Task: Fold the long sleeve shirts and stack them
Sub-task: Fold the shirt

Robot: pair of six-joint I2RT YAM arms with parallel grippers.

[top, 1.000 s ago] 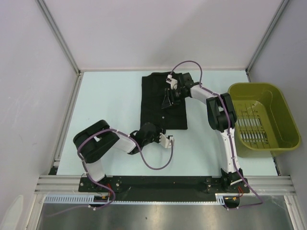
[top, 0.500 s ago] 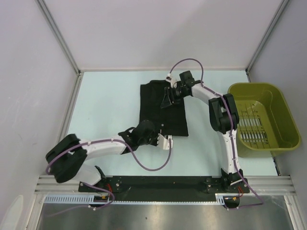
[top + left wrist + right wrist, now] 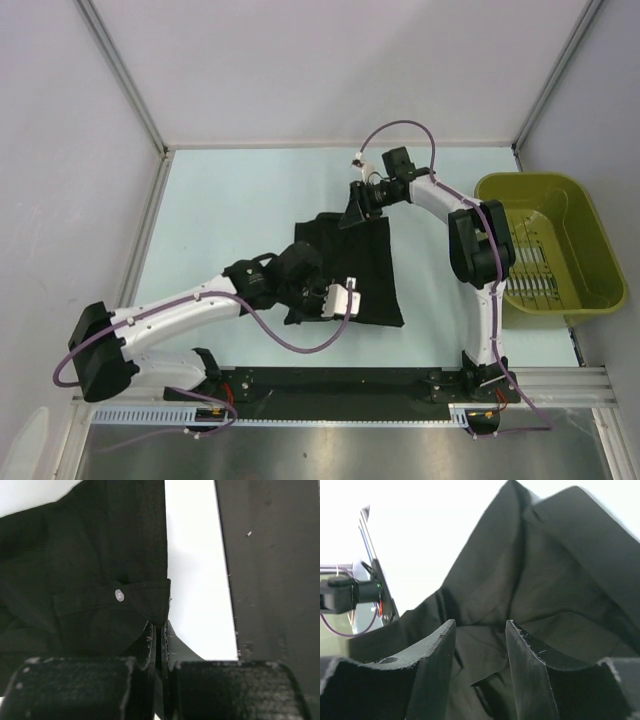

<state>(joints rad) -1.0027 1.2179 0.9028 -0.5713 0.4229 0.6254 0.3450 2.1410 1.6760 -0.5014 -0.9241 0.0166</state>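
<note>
STEP fold | left gripper (image 3: 157, 630): jaws clenched on buttoned edge of black long sleeve shirt (image 3: 365, 270) | right gripper (image 3: 480, 626): jaws part open above its far edge | shirt lies on counter (image 3: 220, 200) between both jaws | ADVICE: once both grip, move them evenly, hold span taut.

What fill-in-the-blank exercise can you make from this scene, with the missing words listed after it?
1. The long-sleeve shirt is ___ in colour.
2. The olive-green basket stands at the ___ edge of the table.
3. The ___ claw is shut on the shirt's edge, near a white button.
Missing words: black; right; left.
</note>
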